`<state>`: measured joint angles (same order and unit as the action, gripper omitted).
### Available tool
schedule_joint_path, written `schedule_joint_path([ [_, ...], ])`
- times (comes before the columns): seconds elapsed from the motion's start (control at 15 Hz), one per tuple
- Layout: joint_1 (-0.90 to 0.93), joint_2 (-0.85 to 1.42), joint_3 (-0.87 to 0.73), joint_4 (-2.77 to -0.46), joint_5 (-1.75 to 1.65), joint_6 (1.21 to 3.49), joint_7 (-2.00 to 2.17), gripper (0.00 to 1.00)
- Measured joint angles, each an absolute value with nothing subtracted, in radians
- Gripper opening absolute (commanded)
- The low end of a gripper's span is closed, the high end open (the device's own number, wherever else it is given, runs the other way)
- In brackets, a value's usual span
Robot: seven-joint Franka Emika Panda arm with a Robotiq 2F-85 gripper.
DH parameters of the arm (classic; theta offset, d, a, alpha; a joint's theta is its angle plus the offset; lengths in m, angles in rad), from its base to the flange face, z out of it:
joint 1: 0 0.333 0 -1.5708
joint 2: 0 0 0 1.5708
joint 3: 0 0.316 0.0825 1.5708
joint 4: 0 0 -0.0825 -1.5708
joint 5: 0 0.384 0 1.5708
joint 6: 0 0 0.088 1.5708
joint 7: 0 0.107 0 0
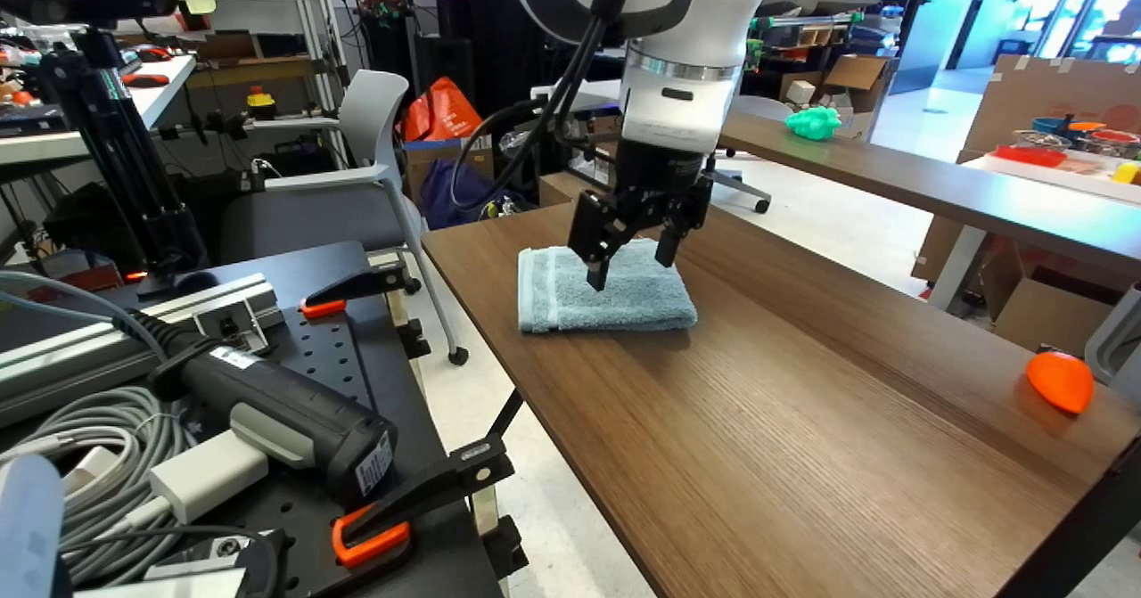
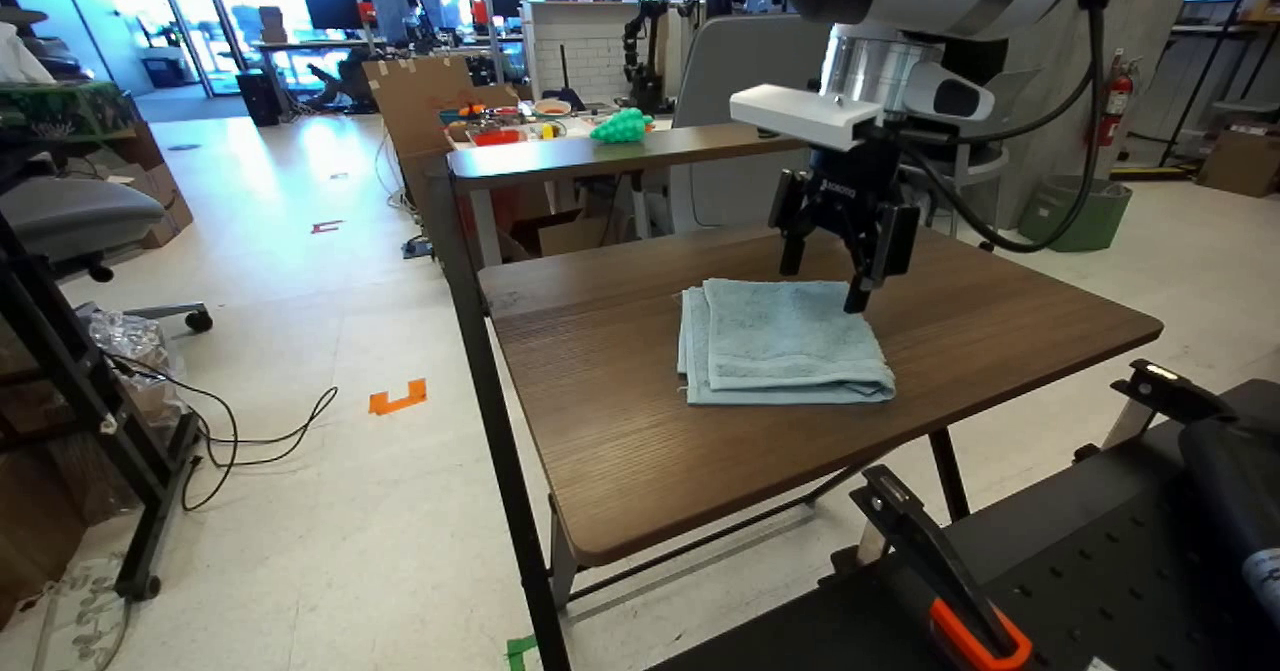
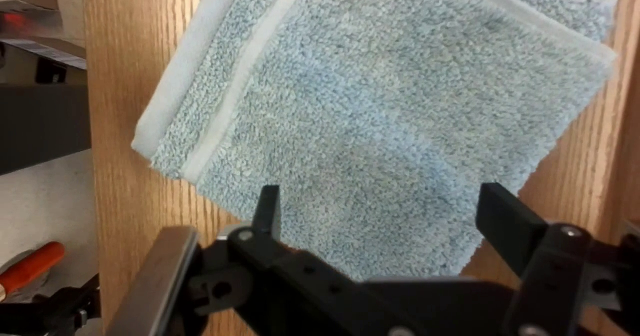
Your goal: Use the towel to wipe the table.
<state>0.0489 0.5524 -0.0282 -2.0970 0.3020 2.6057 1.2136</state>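
Observation:
A light blue-grey towel lies folded and flat on the brown wooden table. The towel shows in both exterior views (image 1: pixel 579 304) (image 2: pixel 790 341) and fills much of the wrist view (image 3: pixel 380 100). The table (image 1: pixel 784 438) also shows in an exterior view (image 2: pixel 600 441) and in the wrist view (image 3: pixel 125 75). My gripper (image 1: pixel 631 268) points down above the towel, near one edge of it. The gripper also shows in an exterior view (image 2: pixel 823 283) and in the wrist view (image 3: pixel 380 196). Its fingers are wide apart with nothing between them, and they look a little above the cloth.
An orange object (image 1: pixel 1061 381) is at the table's right end in an exterior view. A black bench with clamps (image 1: pixel 374 527) and a handheld tool (image 1: pixel 285 402) stands beside the table. A black upright post (image 2: pixel 480 371) stands at a table end. A raised wooden shelf (image 2: pixel 690 146) runs behind.

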Motion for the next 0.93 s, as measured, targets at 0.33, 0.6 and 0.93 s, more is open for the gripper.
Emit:
schedule_joint_path([
  [0.33,0.051,0.553,-0.030,-2.054,0.303,2.496,1.229,1.00],
  [0.6,0.050,0.576,-0.030,-1.982,0.311,2.397,1.232,1.00],
  [0.93,0.075,0.631,-0.088,-1.896,0.222,2.315,1.348,1.00],
])
